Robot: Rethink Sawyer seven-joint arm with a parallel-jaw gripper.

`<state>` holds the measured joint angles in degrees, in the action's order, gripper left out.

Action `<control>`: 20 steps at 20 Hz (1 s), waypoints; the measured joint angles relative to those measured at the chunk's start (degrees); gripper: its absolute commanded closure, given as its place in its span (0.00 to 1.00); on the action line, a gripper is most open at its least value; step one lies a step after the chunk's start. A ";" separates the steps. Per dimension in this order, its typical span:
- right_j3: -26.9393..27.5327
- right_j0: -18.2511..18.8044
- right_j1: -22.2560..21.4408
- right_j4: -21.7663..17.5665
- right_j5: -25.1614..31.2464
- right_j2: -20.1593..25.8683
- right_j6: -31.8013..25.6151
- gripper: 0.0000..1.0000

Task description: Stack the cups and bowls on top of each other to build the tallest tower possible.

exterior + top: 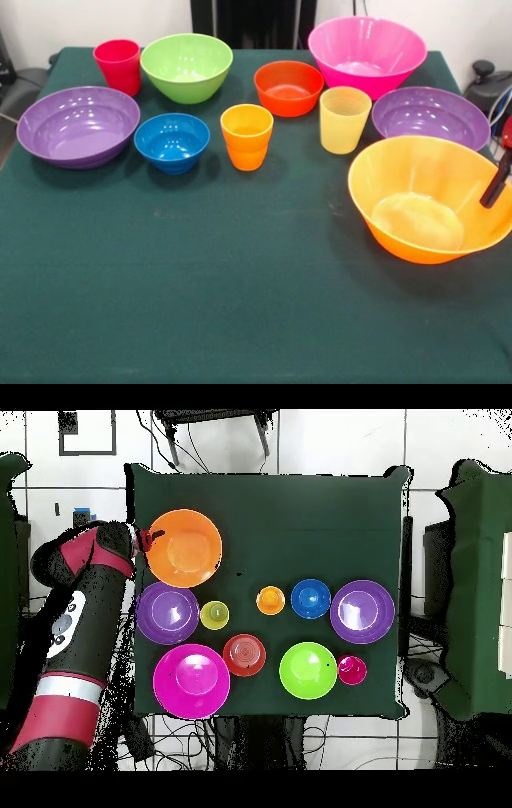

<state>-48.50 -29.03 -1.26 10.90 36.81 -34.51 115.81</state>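
Note:
All cups and bowls stand singly on the green table, and no tower shows. At the back are the red-pink cup, green bowl, orange-red bowl and pink bowl. In front of them are a purple bowl, blue bowl, orange cup, yellow cup and second purple bowl. The yellow-orange bowl sits nearest, at the right. My gripper is at this bowl's right rim, mostly cut off by the picture's edge. Overhead, the gripper is at the bowl's left rim.
The red and black arm lies along the table's left edge in the overhead view, beside a purple bowl and the pink bowl. Dark green chairs or covers stand off the table on both sides.

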 measured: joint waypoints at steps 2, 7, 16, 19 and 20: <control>0.00 -0.01 0.12 0.01 0.00 -0.01 0.01 0.00; 0.00 -0.06 0.34 0.06 0.00 -0.02 0.39 0.00; -0.02 -0.09 0.50 0.46 0.00 -0.02 2.74 1.00; -0.02 -0.09 0.57 0.73 0.01 -0.01 3.28 1.00; -0.02 -0.09 0.59 0.82 0.01 -0.01 3.46 1.00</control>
<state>-48.52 -29.12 -0.67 11.72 36.82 -34.52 119.27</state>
